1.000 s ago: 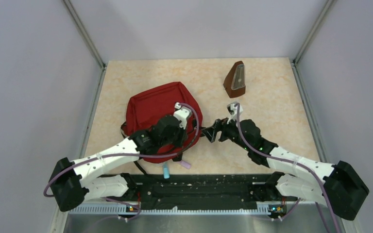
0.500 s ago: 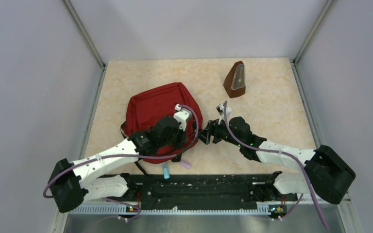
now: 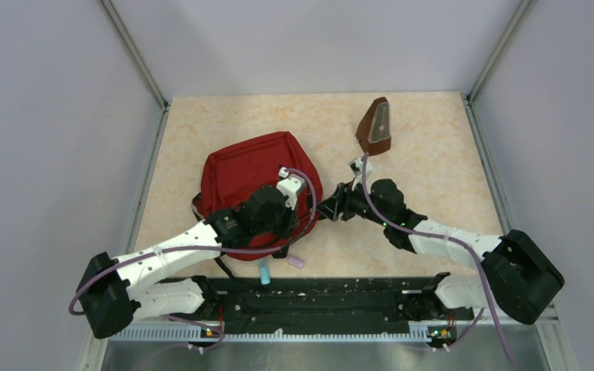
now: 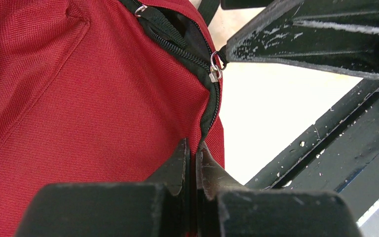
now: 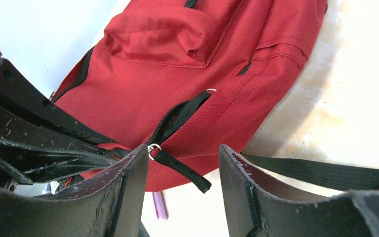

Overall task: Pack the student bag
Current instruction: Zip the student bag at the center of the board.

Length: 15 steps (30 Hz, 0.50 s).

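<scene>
Jaws of the left gripper pinch the student bag at its right side; the right gripper stands half open around the black zipper pull.

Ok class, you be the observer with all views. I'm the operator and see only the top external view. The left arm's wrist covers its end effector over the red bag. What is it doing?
Observer: The left end effector is shut, pinching the fabric edge of the student bag.
Operator: Has the right one clamped anything?
Observer: No. The right end effector is open, with the black zipper pull lying between its fingers.
Operator: Is the zip open at all?
Observer: Yes, the left wrist view shows a dark gap beside the silver slider.
</scene>
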Each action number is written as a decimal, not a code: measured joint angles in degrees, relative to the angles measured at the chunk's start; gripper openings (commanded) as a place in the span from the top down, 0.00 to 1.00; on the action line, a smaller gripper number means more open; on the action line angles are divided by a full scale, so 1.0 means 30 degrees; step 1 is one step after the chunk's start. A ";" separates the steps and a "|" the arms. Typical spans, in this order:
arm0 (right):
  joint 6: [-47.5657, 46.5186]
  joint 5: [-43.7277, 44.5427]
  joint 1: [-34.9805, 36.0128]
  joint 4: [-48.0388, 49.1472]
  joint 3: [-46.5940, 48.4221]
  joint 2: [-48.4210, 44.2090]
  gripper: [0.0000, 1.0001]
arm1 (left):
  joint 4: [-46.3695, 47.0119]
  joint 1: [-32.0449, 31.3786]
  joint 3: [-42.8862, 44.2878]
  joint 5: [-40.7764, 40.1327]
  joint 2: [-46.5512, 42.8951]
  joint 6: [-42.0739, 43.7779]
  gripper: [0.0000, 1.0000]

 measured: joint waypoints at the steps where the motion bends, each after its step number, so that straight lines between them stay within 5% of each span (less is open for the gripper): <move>1: -0.0007 -0.0219 0.0000 0.0102 0.0000 0.0080 0.43 | 0.0000 0.0000 0.0000 0.0007 0.0000 0.0000 1.00; 9: -0.0015 -0.1523 -0.0051 0.0124 0.0000 0.1217 0.38 | 0.0000 0.0000 0.0000 0.0015 0.0000 -0.0044 1.00; 13: 0.0073 -0.2426 -0.0189 0.0561 0.0000 0.1523 0.52 | 0.0000 0.0000 0.0000 0.0015 0.0000 -0.0066 1.00; 15: 0.0182 -0.2776 -0.0197 0.0889 0.0000 0.1661 0.71 | 0.0007 0.0000 0.0000 0.0015 0.0000 -0.0058 1.00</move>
